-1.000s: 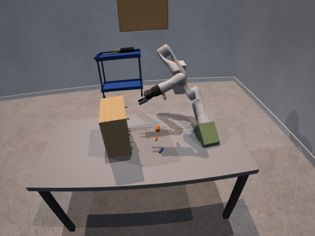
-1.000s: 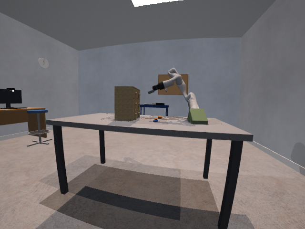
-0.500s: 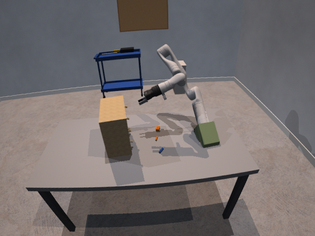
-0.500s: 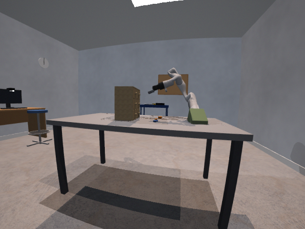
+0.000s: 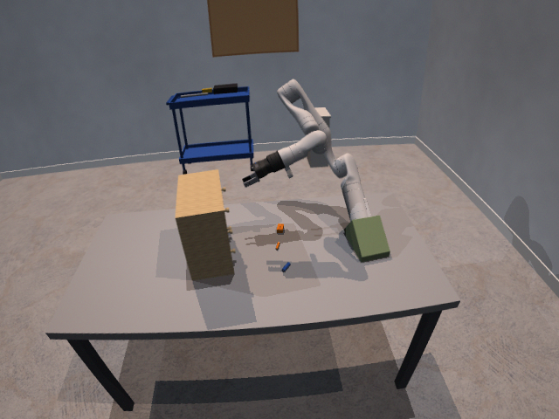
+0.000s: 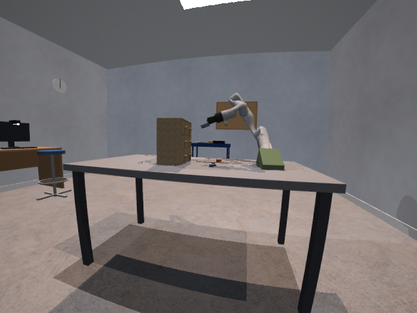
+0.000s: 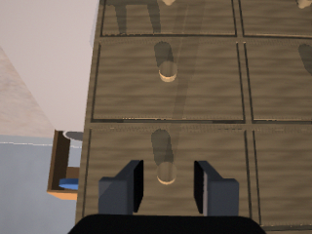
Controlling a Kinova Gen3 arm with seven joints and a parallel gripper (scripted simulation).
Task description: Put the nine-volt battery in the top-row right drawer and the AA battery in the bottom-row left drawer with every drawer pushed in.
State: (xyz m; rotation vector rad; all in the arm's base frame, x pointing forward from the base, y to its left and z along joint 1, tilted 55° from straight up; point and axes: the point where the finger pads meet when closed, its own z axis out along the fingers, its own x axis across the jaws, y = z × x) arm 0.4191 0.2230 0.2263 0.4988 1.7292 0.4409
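Gripper [image 7: 168,187] half-spread, lined up with a drawer knob [image 7: 167,173] on the chest [image 5: 205,234] but still short of it, pinching nothing yet. 9V battery [image 5: 280,228] and AA battery [image 5: 277,245] lie on table well below/behind it. Risk: pull too far, tray droops or drops out; a skewed tug drags the chest. Wrist view is inverted and cropped, so can't tell which row this knob is on; no pad contact yet.

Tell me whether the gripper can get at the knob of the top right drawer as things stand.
Probably yes. The gripper is open, holding nothing, and faces the chest front with a drawer knob lined up between its fingers. Nothing stands between them. Whether this is the top right drawer, I cannot confirm.
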